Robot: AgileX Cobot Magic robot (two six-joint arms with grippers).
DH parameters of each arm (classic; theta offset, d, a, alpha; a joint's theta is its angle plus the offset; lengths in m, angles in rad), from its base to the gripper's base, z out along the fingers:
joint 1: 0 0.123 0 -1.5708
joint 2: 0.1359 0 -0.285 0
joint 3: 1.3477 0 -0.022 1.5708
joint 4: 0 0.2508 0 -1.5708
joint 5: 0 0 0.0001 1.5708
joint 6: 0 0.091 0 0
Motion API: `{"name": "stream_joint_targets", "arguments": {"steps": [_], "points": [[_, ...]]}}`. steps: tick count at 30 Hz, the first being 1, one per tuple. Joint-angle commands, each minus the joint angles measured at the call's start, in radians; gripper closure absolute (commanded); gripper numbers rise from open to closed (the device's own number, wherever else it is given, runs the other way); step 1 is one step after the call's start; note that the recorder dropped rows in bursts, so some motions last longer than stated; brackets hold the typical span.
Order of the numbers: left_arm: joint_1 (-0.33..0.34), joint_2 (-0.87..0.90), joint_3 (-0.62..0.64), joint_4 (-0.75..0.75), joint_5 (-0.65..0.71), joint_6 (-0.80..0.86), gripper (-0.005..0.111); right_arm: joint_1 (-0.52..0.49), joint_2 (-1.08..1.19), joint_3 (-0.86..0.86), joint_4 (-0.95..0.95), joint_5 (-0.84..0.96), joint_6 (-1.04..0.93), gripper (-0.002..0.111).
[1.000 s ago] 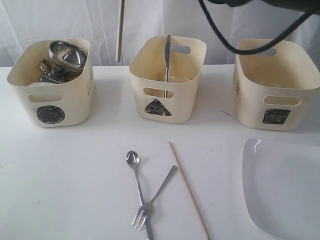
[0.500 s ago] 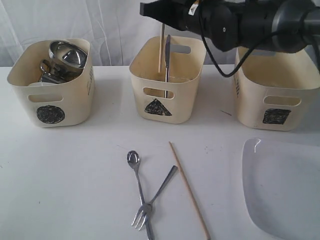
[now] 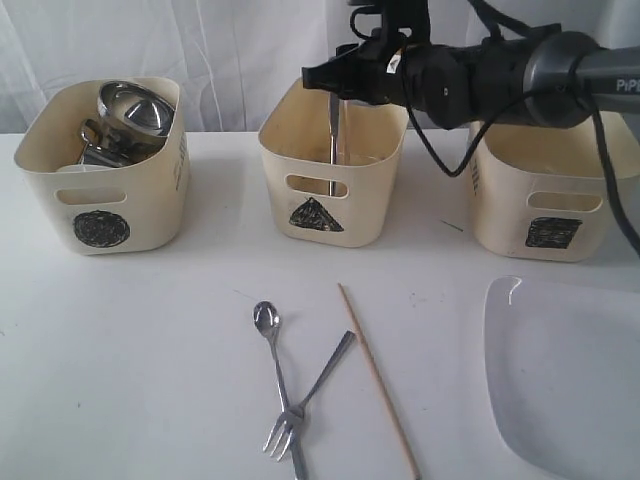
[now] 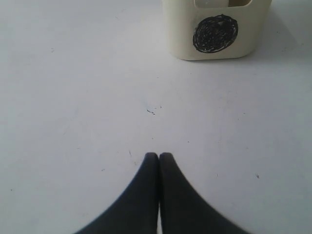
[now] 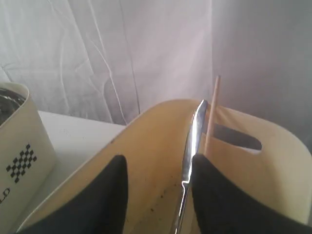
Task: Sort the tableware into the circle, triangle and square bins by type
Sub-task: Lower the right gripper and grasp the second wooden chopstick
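Note:
My right gripper (image 3: 335,82) (image 5: 158,158) hangs open over the triangle bin (image 3: 330,205) (image 5: 146,146). Inside that bin a steel knife (image 3: 334,135) (image 5: 194,126) stands upright, with one wooden chopstick (image 5: 212,109) leaning beside it, free of my fingers. The circle bin (image 3: 105,170) (image 4: 217,29) holds the steel mugs and steel bowl (image 3: 130,110). A spoon (image 3: 266,318), a fork (image 3: 325,372) and a second chopstick (image 3: 378,380) lie on the table in front. My left gripper (image 4: 159,155) is shut and empty, low over bare table.
The square bin (image 3: 550,200) stands at the right, under my right arm. A large white square plate (image 3: 570,380) lies at the front right. The spoon and fork cross each other. A white curtain hangs behind the bins.
My right arm came down over the triangle bin with the chopstick. The chopstick went into the bin beside the knife and the jaws now stand open.

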Motion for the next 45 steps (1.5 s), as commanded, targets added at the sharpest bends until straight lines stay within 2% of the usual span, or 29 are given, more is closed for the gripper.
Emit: {"name": "stream_joint_targets", "arguments": {"steps": [1,4,6,12,17,19,22,27,30,36,38,45], "points": [[0.001,-0.005,0.003,-0.007,-0.001,0.001,0.106,-0.005,-0.078,0.0,0.003,0.17,-0.009,0.068],[0.001,-0.005,0.003,-0.007,-0.001,0.001,0.106,-0.005,-0.156,0.0,0.003,0.349,-0.009,0.068],[0.001,-0.005,0.003,-0.007,-0.001,0.001,0.106,-0.005,-0.215,0.0,0.003,0.504,-0.011,0.072],[0.001,-0.005,0.003,-0.007,-0.001,0.003,0.106,0.021,-0.334,0.011,0.003,1.034,-0.013,0.108],[0.001,-0.005,0.003,-0.007,-0.001,0.003,0.106,0.099,-0.358,0.135,0.029,1.288,-0.011,0.108],[0.001,-0.005,0.003,-0.007,-0.001,0.003,0.106,0.146,-0.358,0.219,0.041,1.294,0.001,0.108],[0.001,-0.005,0.003,-0.007,-0.001,0.003,0.106,0.199,-0.351,0.326,0.044,1.211,0.003,0.108],[0.001,-0.005,0.003,-0.007,-0.001,0.003,0.106,0.215,-0.348,0.385,0.048,1.104,0.024,0.106],[0.001,-0.005,0.003,-0.007,-0.001,0.003,0.106,0.215,-0.348,0.385,0.054,1.086,-0.006,0.095],[0.001,-0.005,0.003,-0.007,-0.001,0.003,0.106,0.215,-0.317,0.385,0.164,1.036,-0.059,0.062],[0.001,-0.005,0.003,-0.007,-0.001,0.003,0.106,0.215,-0.294,0.385,0.164,0.998,-0.059,0.059],[0.001,-0.005,0.003,-0.007,-0.001,0.003,0.106,0.215,-0.182,0.385,0.155,0.933,-0.059,0.06]]}}
